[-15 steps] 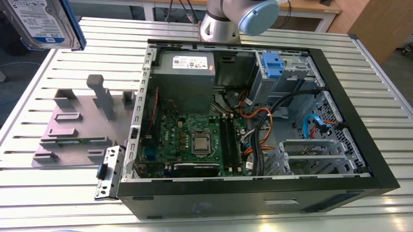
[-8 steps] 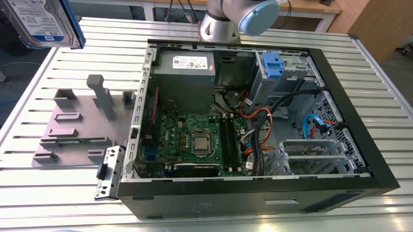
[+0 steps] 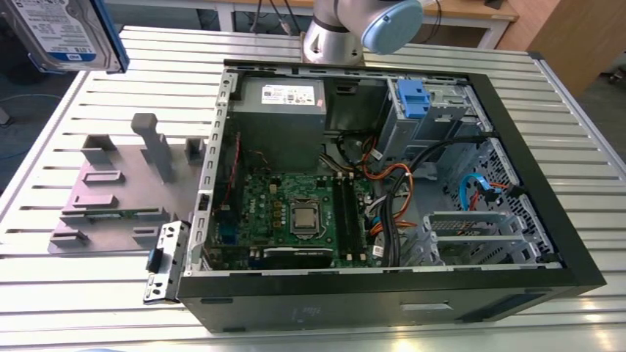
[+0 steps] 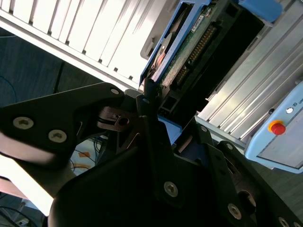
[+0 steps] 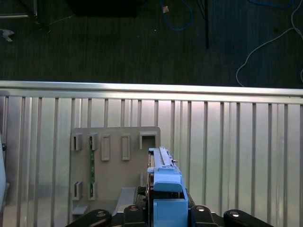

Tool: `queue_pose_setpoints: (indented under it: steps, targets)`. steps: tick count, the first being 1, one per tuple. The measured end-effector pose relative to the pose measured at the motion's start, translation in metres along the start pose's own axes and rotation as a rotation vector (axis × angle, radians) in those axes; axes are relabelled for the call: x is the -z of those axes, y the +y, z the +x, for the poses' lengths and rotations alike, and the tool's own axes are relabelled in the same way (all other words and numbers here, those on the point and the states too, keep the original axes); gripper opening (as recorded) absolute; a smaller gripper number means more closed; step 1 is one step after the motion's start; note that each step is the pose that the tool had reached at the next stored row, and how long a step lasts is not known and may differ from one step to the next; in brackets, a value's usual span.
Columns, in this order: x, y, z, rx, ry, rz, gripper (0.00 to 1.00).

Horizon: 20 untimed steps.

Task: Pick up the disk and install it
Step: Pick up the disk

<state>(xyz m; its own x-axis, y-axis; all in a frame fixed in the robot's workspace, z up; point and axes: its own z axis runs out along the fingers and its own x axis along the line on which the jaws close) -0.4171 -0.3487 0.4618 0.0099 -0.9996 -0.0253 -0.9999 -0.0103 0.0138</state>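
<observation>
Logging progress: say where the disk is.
The disk is aloft at the exterior view's top left, clear of the case; in the first wrist view the gripper holds it above the grey fixture.

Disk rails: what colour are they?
Blue. The disk shows its rails best in the first wrist view.

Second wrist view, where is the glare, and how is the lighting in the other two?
In the second wrist view the table slats are blown out white. In the first wrist view the table's rim glints and the floor is dim. In the exterior view the disk is evenly lit, cropped by the frame.
</observation>
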Motion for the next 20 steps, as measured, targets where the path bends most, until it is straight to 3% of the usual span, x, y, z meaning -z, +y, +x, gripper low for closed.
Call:
queue_pose_setpoints:
  steps: [20]
  targets:
    - [0.0044, 0.0001, -0.0001, 0.0, 0.0, -0.0001, 0.36]
